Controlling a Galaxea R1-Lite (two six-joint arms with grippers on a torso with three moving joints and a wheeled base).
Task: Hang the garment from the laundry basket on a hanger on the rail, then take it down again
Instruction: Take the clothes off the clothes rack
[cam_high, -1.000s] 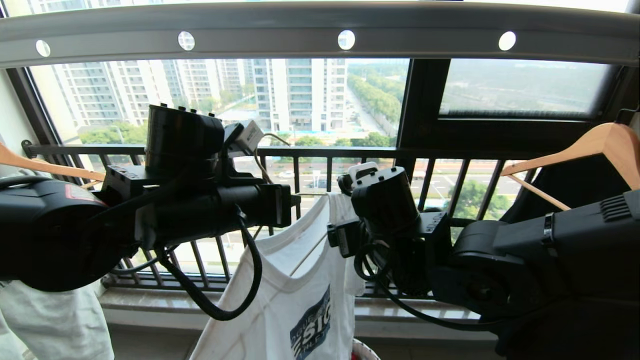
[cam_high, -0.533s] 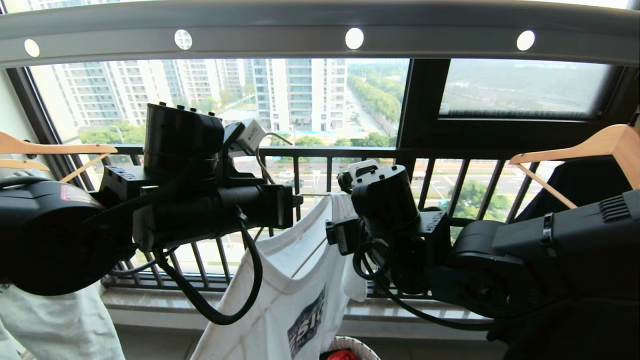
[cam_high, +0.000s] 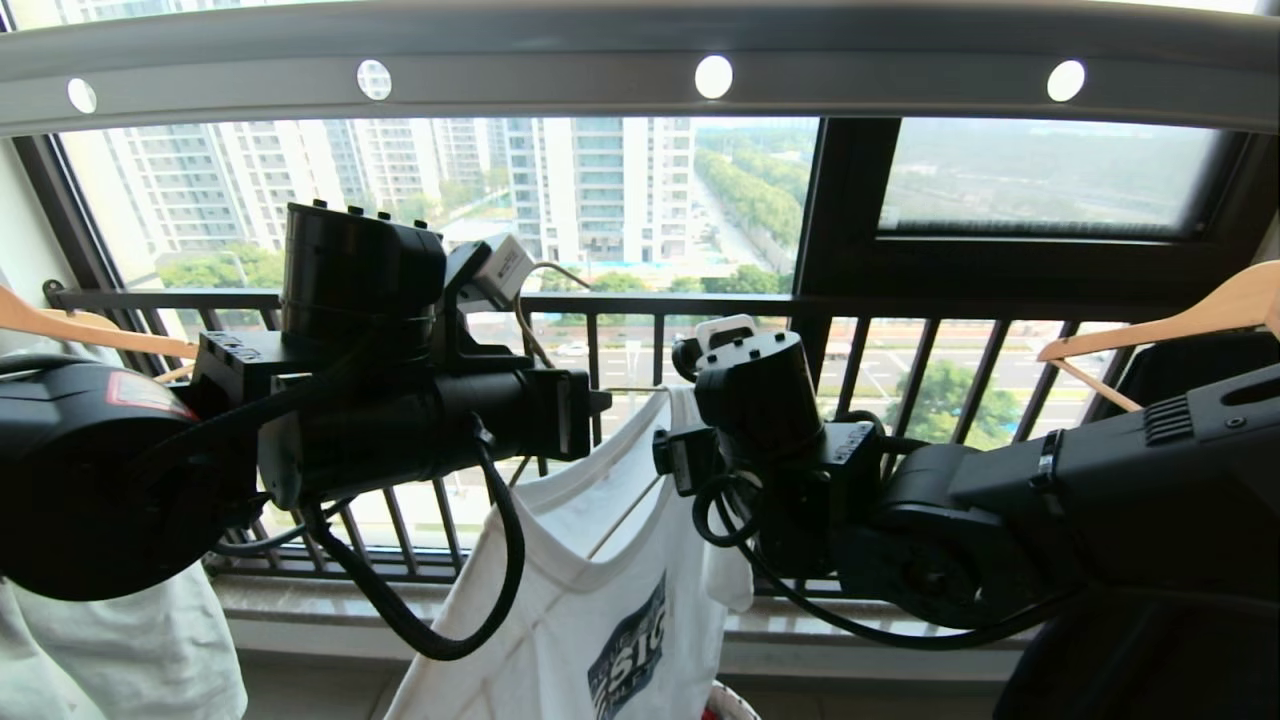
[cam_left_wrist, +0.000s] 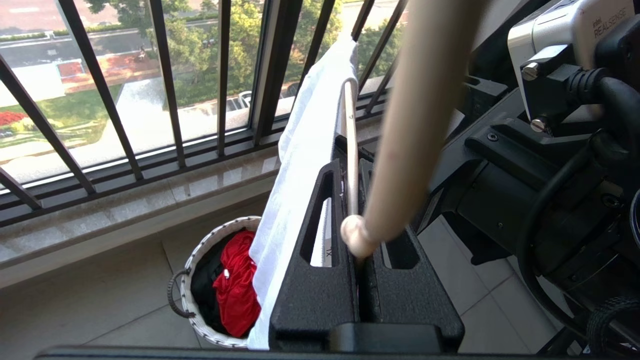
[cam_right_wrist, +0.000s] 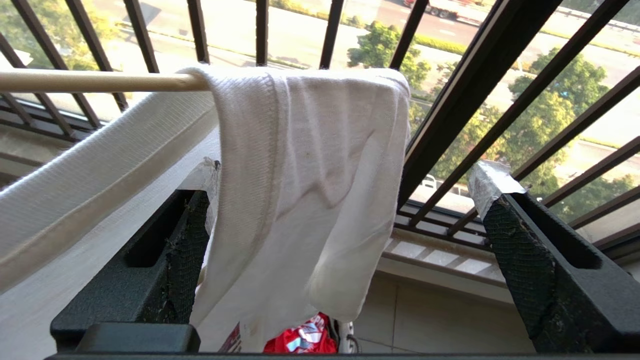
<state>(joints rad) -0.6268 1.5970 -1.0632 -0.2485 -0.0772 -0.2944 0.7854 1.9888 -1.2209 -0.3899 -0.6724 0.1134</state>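
Left gripper (cam_left_wrist: 357, 220) fingers clenched on the hanger (cam_left_wrist: 351, 150), held out below the rail (cam_high: 560, 75). Right gripper (cam_right_wrist: 345, 210) fingers spread wide, released, straddling the draped shoulder of the garment (cam_right_wrist: 300, 175). Garment slung on the hanger between both arms, chest logo facing the robot. Lower down, on the floor, the laundry basket (cam_left_wrist: 197, 320) with a red garment (cam_left_wrist: 235, 285) inside. Beyond, the window railing (cam_high: 660, 345).

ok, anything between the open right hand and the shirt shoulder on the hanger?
Nothing visible. The right hand is open around the T-shirt shoulder draped over the hanger; only air lies between.
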